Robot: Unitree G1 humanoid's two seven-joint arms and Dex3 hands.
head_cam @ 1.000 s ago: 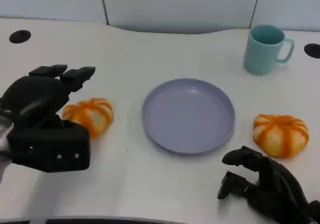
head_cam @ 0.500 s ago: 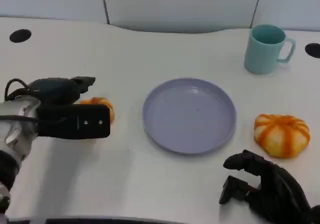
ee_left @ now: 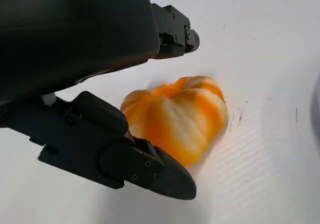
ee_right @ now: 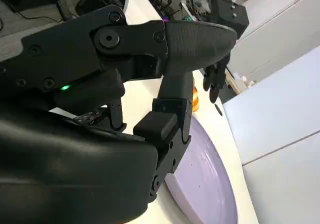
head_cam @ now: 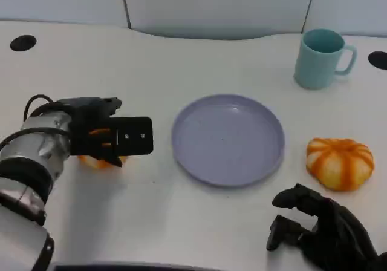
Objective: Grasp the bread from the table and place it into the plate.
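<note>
An orange-and-white striped bread roll (head_cam: 97, 161) lies on the white table, left of the lilac plate (head_cam: 228, 139). My left hand (head_cam: 106, 139) is down over this roll and hides most of it. In the left wrist view the roll (ee_left: 175, 116) sits between the thumb and the fingers (ee_left: 172, 31), which stand apart from it, so the grip is not closed. My right hand (head_cam: 323, 231) rests near the front right edge with loosely bent fingers and holds nothing. The plate (ee_right: 205, 184) has nothing on it.
A second striped roll (head_cam: 338, 162) lies right of the plate, just beyond my right hand. A teal mug (head_cam: 320, 59) stands at the back right. Two black round holes (head_cam: 23, 43) (head_cam: 378, 59) mark the table's far corners.
My left hand has turned, moved right and come down over the left roll, now straddling it. The right hand has stayed put.
</note>
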